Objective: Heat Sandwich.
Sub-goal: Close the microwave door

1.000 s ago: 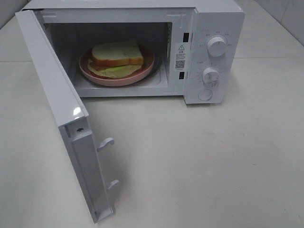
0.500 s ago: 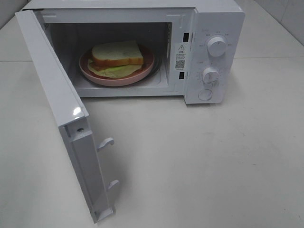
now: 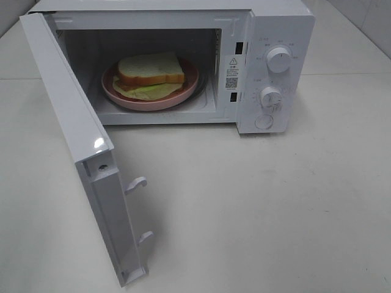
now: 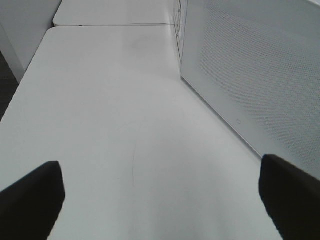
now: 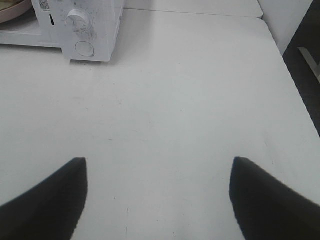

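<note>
A white table (image 5: pixel 190 90) stretches ahead of the fingers (image 5: pixel 45 200) of the right gripper (image 5: pixel 159 158), a seam (image 5: pixel 200 13) joining a second table (image 5: pixel 200 5) farther out. Dark floor (image 5: pixel 312 95) shows beyond its edge, outside one finger.

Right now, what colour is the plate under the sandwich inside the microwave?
Pink. The plate shows best in the exterior high view, beneath the sandwich.

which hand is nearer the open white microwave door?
Left. The left hand sits close beside the open white microwave door, by its outer face; the right hand is well back, facing the knob panel.
</note>
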{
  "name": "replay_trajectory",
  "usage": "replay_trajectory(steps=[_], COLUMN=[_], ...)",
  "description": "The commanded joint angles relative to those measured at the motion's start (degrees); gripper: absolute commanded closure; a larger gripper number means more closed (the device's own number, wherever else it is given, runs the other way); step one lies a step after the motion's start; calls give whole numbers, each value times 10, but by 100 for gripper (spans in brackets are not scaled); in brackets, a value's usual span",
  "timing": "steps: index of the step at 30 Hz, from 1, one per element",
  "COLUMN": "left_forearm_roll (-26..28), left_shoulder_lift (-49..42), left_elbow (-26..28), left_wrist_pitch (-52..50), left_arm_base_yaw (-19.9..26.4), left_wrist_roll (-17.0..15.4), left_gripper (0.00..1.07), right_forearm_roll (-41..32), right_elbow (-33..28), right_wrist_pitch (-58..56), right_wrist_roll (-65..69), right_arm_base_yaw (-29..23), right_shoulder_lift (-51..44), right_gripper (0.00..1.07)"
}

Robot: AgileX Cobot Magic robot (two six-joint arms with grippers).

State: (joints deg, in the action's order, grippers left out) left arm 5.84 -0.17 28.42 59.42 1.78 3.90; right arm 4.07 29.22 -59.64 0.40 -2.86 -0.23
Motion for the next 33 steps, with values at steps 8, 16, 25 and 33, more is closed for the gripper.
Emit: replay_trajectory(steps=[8,16,25,33], left_forearm_roll=[2,1,9,-19], left_shoulder_lift=[28,95,157,200], left_elbow=[28,30,30,9], left_wrist_pitch=[-33,-70,-133,-214], left_arm_base_yaw=[2,2,2,2], left_wrist_roll=[-2,-2,-2,3], left_gripper=[11,28,71,106], right_forearm_roll=[0,0,0,0], right_elbow=[-2,-2,-2,-2], right_wrist_pitch=[4,4,4,4], right_wrist_roll=[5,5,6,6], right_arm_base_yaw=[5,5,5,5], right_shoulder_lift=[-15,-15,-15,-15], right_gripper=[31,31,31,31])
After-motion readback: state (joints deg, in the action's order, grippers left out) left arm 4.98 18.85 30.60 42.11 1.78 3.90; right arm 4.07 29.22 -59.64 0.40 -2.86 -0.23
